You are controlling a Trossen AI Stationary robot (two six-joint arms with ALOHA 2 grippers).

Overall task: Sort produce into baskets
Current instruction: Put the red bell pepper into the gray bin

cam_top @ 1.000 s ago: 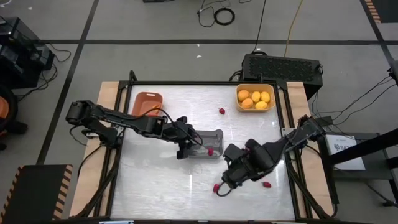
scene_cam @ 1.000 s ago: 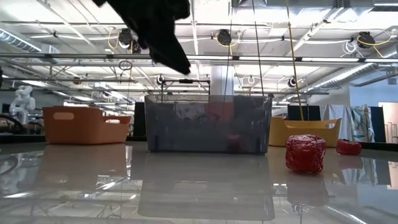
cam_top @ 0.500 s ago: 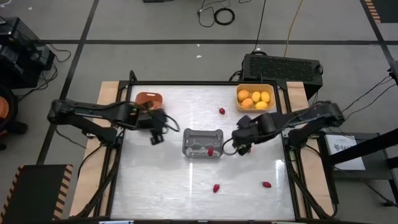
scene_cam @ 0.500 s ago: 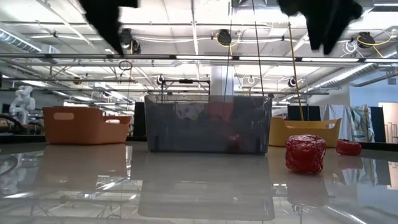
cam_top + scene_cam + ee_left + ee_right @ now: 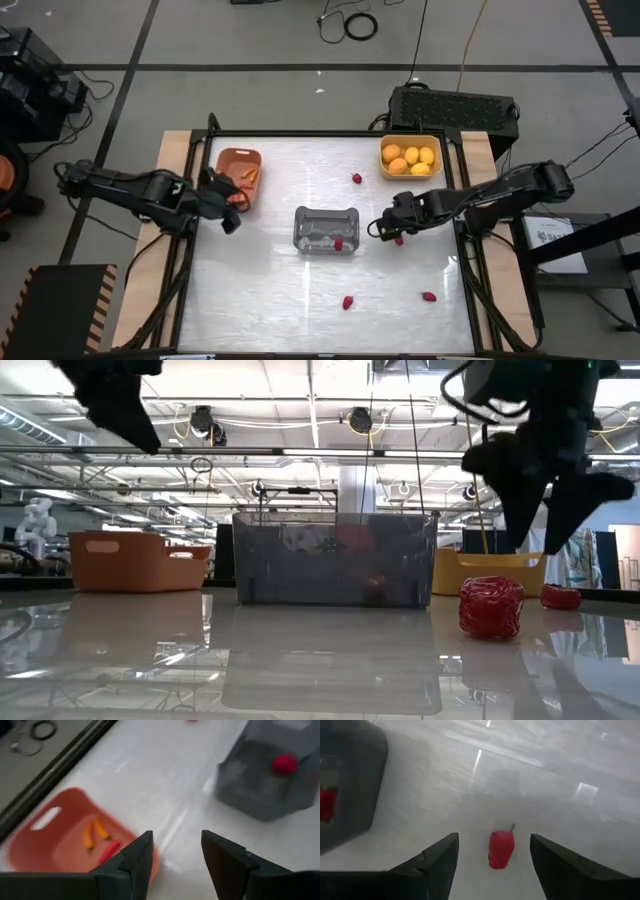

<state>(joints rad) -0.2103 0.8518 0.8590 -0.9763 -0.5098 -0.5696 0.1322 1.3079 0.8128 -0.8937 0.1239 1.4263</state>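
My right gripper (image 5: 387, 230) is open and empty, raised above the table just right of the grey translucent basket (image 5: 326, 228). In the right wrist view a red berry (image 5: 500, 849) lies on the table below and between its fingers. It also shows in the low view (image 5: 540, 525). My left gripper (image 5: 228, 218) is open and empty, raised beside the near right corner of the terracotta basket (image 5: 238, 165). That basket holds small orange and red chili peppers. The grey basket holds a red berry (image 5: 338, 243). The yellow basket (image 5: 411, 156) holds yellow-orange fruits.
Loose red berries lie on the table: one toward the far side (image 5: 356, 179), two near the front edge (image 5: 347, 302) (image 5: 429, 297). A black box (image 5: 452, 108) stands behind the yellow basket. Bare tabletop lies between the terracotta and grey baskets.
My left gripper has drawn back from the grey basket toward the table's left edge, ending beside the terracotta basket. My right gripper has gone from the berry near the front edge toward the far side and now hangs right of the grey basket.
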